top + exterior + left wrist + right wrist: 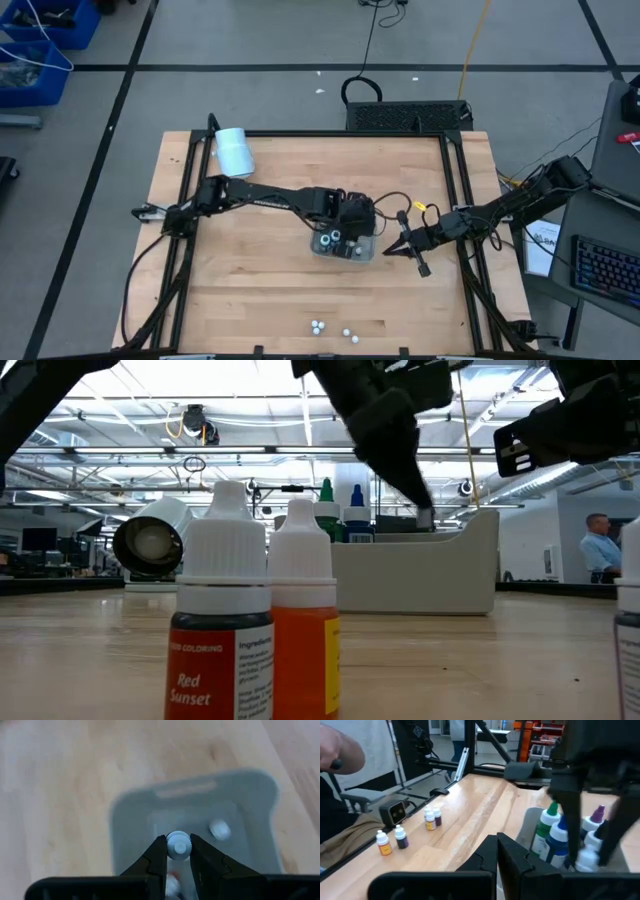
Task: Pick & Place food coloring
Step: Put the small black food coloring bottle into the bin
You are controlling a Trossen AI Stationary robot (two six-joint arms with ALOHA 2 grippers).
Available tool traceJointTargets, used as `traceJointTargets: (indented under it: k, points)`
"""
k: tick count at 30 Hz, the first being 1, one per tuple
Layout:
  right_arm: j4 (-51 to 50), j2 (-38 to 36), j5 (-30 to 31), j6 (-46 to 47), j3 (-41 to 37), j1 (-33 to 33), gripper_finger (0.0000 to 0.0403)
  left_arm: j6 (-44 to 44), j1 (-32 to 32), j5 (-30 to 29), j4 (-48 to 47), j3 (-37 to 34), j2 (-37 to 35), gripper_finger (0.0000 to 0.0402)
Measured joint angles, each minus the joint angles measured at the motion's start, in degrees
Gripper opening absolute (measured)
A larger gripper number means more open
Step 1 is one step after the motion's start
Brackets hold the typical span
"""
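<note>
Bottles of food coloring sit in two places on the wooden bench [250, 290]: several stand upright in the grey tray [322, 248] near the bench's centre, and five white-capped ones [331, 329] wait near the 6 o'clock edge, well apart from the tray. In the high view the left claw [352, 222] hangs directly over the tray, its arm reaching in from 9 o'clock. The left wrist view shows its two dark fingers [155, 860] closed narrowly on the white ribbed cap of one small bottle [178, 844], held above the tray's inside, with another white cap [219, 829] lower down beside it. The right claw [405, 246] rests just off the tray's 3 o'clock side, close to it but apart; in its own wrist view the fingers [512, 857] meet with no gap and nothing between them. That view also shows green-, blue- and purple-tipped bottles [554, 832] standing together in the tray, and the five loose bottles [402, 837] in a group of three and a pair near the bench edge. From bench height, a red-labelled bottle [222, 615] and an orange one [303, 620] stand touching side by side up close. A large white cylinder [234, 151] lies on its side near the bench's 11 o'clock corner. A person [600, 545] stands in the room behind.
</note>
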Motion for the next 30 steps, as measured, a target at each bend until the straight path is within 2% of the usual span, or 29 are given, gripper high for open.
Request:
traceJointTargets:
  k: [4,9,13,19,26,30]
  points:
    - [-0.1,0.0,0.0,0.0,0.0,-0.5,0.0,1.6,0.8,0.5,0.1,0.1,0.2,0.0065]
    - [-1.7,0.0,-0.1,0.2,0.0,-0.6,0.0,0.7,0.9,3.8,-1.2,0.0,0.4,0.0065]
    - [-2.5,0.0,-0.1,-0.4,0.0,-0.7,0.0,-0.1,-0.4,1.4,-3.5,0.0,0.3,0.0065]
    - [-3.6,0.0,-0.4,0.0,0.0,-0.7,0.0,-1.9,-2.3,1.1,-4.3,0.0,0.3,0.0065]
    - [-4.2,0.0,-0.4,0.1,0.0,-0.7,0.0,-2.1,-2.7,-4.8,-2.1,-3.5,0.3,0.0065]
    - [-4.2,0.0,-0.4,0.1,0.0,-0.7,0.0,-3.2,-1.1,-5.3,0.5,-5.6,0.3,0.0065]
